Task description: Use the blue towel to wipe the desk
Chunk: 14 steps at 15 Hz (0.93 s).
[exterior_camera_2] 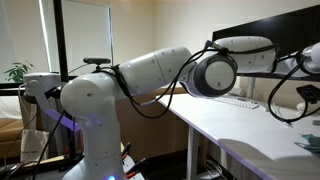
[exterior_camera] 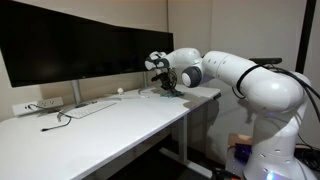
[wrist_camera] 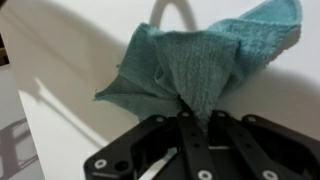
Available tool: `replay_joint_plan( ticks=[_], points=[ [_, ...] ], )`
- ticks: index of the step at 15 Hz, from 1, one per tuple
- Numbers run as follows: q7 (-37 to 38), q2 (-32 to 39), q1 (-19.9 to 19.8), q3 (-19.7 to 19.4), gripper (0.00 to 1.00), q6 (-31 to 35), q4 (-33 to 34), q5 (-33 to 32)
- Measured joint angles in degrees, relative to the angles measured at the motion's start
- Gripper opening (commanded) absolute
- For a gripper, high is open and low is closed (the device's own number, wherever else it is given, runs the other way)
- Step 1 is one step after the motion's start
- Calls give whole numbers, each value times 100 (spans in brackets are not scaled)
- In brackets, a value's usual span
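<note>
**A:** What sits nearest in the wrist view?

**B:** The gripper point(wrist_camera: 185, 108), its jaws closed on a fold of the blue towel point(wrist_camera: 200, 60). The bunched cloth covers the pinched spot. The rest spreads over the white desk point(wrist_camera: 60, 115); whether it presses on the surface is unclear.

**A:** And further out?

**B:** In an exterior view the arm point(exterior_camera_2: 160, 70) fills the foreground and blocks much of the desk, with the gripper cut off at the edge. A keyboard point(exterior_camera_2: 238, 101) lies beyond. In an exterior view the towel is a dim smudge under the gripper at the desk's end, beside the dark monitors point(exterior_camera: 80, 45).
</note>
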Motion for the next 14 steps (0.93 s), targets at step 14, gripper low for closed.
replay_joint_plan(
  ticks=[14],
  points=[
    [-623, -10, 466, 3, 14, -74, 2, -1]
  ],
)
